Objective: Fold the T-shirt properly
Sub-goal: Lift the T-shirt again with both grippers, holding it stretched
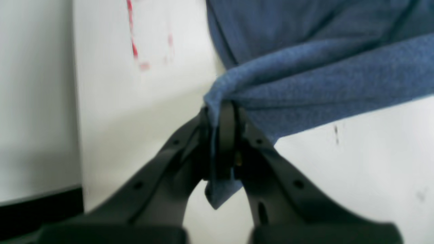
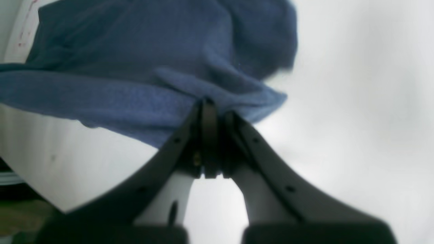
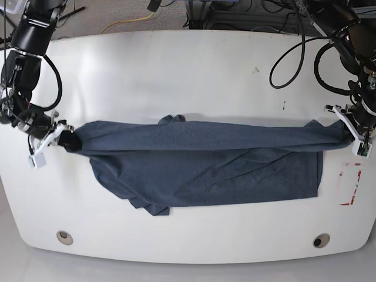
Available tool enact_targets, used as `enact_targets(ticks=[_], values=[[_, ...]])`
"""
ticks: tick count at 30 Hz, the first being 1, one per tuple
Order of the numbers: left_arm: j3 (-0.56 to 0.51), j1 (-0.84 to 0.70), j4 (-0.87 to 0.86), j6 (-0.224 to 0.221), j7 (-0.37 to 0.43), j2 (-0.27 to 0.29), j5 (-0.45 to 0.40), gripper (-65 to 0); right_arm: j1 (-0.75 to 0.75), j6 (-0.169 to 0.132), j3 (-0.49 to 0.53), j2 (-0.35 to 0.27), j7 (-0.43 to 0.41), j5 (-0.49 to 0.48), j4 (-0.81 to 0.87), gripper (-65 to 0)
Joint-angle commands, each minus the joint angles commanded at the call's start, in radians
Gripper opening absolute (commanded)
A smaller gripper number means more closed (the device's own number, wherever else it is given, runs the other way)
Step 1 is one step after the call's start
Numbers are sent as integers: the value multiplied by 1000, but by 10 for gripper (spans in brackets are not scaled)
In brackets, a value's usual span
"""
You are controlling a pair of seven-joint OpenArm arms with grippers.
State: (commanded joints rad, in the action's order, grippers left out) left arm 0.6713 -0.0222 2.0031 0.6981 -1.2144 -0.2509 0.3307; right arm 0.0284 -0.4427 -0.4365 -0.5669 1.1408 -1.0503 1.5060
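Navy cotton stretches across the white counter (image 3: pixel 188 64) as the T-shirt (image 3: pixel 205 170) is drawn taut between two arms, its upper edge pulled into a straight band from 9 o'clock to 3 o'clock while the lower body of the cloth lies rumpled toward 6 o'clock. The right gripper (image 3: pixel 63 138), at the base view's 9 o'clock, has its jaws clamped on one corner of the fabric; the left gripper (image 3: pixel 351 133), at 3 o'clock, pinches the opposite corner, a tab of cloth poking out below its tips in the wrist view. To fold well from here, both arms would likely need to travel together at equal height and pace, keeping the band tight so it lands parallel to the lower hem without dragging the loose sleeve bunched near 7 o'clock. Red tape marks (image 3: pixel 351 185) lie just beside the shirt at 4 o'clock.
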Motion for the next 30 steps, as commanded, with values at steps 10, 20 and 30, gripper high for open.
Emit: enact_targets(ticks=[10, 20, 30], values=[[121, -189, 3, 0, 2, -5, -5, -650, -232, 0, -2, 0, 0, -32, 138, -650], [198, -390, 3, 0, 2, -61, -5, -650, -434, 0, -18, 40, 0, -25, 233, -650], [219, -466, -2, 0, 2, -63, -6, -650, -529, 3, -55, 117, 0, -28, 299, -650]])
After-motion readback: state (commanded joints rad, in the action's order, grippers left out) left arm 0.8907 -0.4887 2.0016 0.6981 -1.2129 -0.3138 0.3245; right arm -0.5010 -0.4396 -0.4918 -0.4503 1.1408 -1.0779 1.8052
